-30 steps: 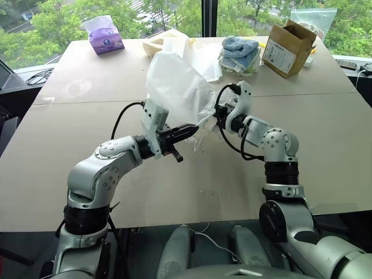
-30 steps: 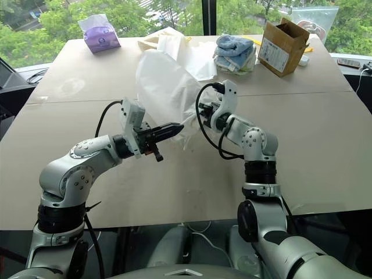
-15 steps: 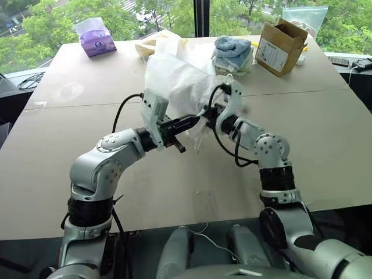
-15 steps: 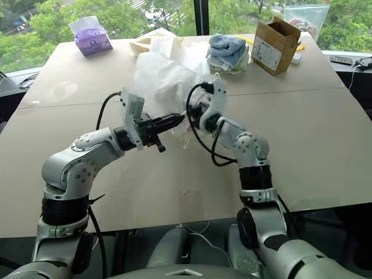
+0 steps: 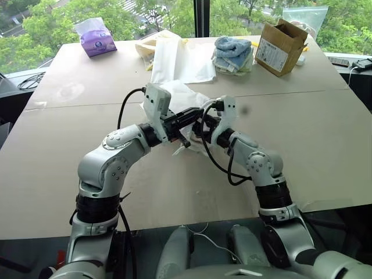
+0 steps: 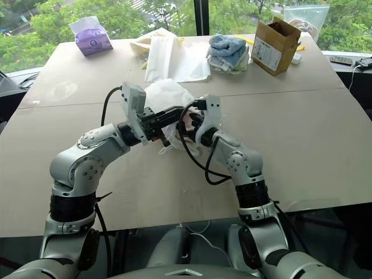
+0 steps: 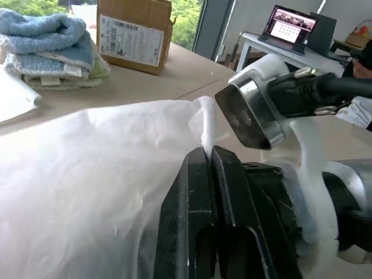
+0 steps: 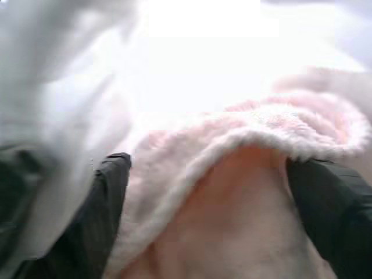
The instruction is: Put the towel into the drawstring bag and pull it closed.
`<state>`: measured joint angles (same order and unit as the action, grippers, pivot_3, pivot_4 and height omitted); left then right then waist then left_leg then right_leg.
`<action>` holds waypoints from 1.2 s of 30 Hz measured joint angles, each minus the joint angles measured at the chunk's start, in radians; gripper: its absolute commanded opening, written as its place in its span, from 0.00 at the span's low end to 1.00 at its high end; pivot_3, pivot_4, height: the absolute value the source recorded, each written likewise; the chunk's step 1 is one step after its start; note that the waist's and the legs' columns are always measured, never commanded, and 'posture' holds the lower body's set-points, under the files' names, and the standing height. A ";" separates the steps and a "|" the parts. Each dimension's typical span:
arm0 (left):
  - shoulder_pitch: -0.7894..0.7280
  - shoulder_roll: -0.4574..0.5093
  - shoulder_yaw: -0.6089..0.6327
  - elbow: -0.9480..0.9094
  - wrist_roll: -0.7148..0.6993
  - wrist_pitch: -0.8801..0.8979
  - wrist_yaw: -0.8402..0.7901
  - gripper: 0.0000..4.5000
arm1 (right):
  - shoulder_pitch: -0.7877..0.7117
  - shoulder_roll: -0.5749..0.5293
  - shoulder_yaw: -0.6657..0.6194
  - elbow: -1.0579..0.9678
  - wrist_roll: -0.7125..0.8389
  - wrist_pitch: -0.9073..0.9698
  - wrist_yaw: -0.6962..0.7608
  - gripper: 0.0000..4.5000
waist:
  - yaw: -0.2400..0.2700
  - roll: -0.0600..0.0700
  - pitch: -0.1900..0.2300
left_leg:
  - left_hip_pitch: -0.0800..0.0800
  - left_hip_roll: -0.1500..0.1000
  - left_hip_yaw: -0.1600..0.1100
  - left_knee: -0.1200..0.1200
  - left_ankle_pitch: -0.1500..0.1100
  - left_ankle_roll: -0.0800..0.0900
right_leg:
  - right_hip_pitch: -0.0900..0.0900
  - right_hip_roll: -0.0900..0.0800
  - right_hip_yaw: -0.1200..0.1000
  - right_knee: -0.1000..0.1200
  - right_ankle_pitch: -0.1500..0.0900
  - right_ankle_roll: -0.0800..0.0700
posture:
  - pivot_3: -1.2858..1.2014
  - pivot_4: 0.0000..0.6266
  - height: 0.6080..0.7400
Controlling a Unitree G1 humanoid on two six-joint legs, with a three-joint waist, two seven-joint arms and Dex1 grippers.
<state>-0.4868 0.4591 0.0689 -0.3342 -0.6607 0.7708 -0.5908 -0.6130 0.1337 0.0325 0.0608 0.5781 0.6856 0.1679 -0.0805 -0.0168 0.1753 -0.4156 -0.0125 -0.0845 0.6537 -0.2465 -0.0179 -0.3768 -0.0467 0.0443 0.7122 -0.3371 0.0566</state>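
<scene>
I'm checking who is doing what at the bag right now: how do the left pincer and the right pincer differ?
The left pincer is shut, pinching a fold of the drawstring bag; the right pincer stands wide open. The left pincer's fingers press together on thin white fabric, while the right pincer's fingers stand apart on either side of the fluffy towel. Both meet at the bag's near end above the table.

The drawstring bag [image 5: 174, 96] is bunched up at and between both hands; cardboard box [image 5: 280, 39] far beyond the right hand [image 5: 200, 125].
</scene>
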 measured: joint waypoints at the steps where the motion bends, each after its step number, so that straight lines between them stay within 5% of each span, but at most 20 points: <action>1: 0.000 0.001 0.000 0.001 0.000 0.000 -0.003 0.00 | 0.000 0.000 -0.012 0.003 -0.001 -0.026 -0.002 0.99 | 0.000 0.000 0.000 | 0.000 0.000 0.000 0.000 0.000 0.000 | 0.000 0.000 0.000 0.000 0.000 0.000 | 0.52 0.24 1.00; 8: 0.001 0.007 0.000 0.021 0.010 -0.013 -0.014 0.00 | 0.025 -0.041 -0.043 -0.052 -0.006 -0.067 0.031 0.99 | 0.004 0.000 0.000 | 0.000 0.000 0.000 0.000 0.000 0.000 | 0.000 0.000 0.000 0.000 0.000 0.000 | 0.52 0.24 1.00; 18: 0.005 0.016 -0.007 0.050 0.038 -0.020 -0.019 0.00 | 0.180 -0.451 0.110 -0.422 0.034 0.098 0.338 0.99 | 0.014 0.000 0.000 | 0.000 0.000 0.000 0.000 -0.001 0.001 | 0.001 0.000 0.000 -0.001 0.000 0.000 | 0.52 0.24 1.00; 32: 0.011 0.019 -0.007 0.050 0.042 -0.020 -0.025 0.00 | 0.153 -0.593 0.180 -0.105 -0.462 -0.343 0.266 0.99 | 0.016 0.000 0.000 | 0.000 0.000 0.000 0.001 0.000 0.000 | 0.002 0.000 0.000 -0.001 0.000 0.000 | 0.52 0.24 1.00; 36: 0.013 0.022 -0.003 0.050 0.049 -0.021 -0.026 0.00 | 0.112 -0.514 0.211 0.031 -0.508 -0.443 0.298 0.99 | 0.008 0.000 0.000 | 0.000 0.001 0.001 0.001 0.000 0.000 | 0.001 0.001 0.000 -0.001 0.000 0.000 | 0.52 0.24 1.00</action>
<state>-0.4735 0.4811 0.0655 -0.2839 -0.6120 0.7502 -0.6173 -0.5011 -0.3803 0.2431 0.0916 0.0700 0.2422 0.4661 -0.0727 -0.0171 0.1755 -0.4154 -0.0113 -0.0836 0.6547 -0.2464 -0.0178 -0.3755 -0.0456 0.0448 0.7113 -0.3371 0.0566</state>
